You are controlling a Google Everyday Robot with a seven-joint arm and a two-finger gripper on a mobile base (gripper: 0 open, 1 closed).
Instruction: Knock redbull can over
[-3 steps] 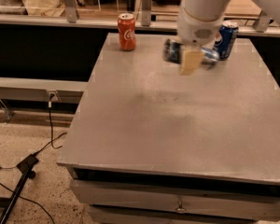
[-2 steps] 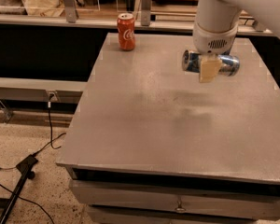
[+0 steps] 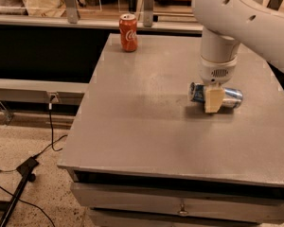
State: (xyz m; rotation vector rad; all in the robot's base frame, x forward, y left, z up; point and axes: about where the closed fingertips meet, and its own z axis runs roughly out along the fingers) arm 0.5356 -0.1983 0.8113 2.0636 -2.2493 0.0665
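The redbull can, slim and silver with blue panels, lies on its side on the grey table, right of centre, with its silver top pointing left. My gripper hangs straight down from the white arm over the can's middle and covers part of it, touching or nearly touching it.
An orange-red Coca-Cola can stands upright at the table's far left corner. The wider dark-blue can is hidden behind my arm. A dark ledge with posts runs behind the table. Cables and a stand foot lie on the floor at left.
The gripper has moved from the far side of the table toward the camera and slightly right. The lying redbull can has come along with it, staying on its side.
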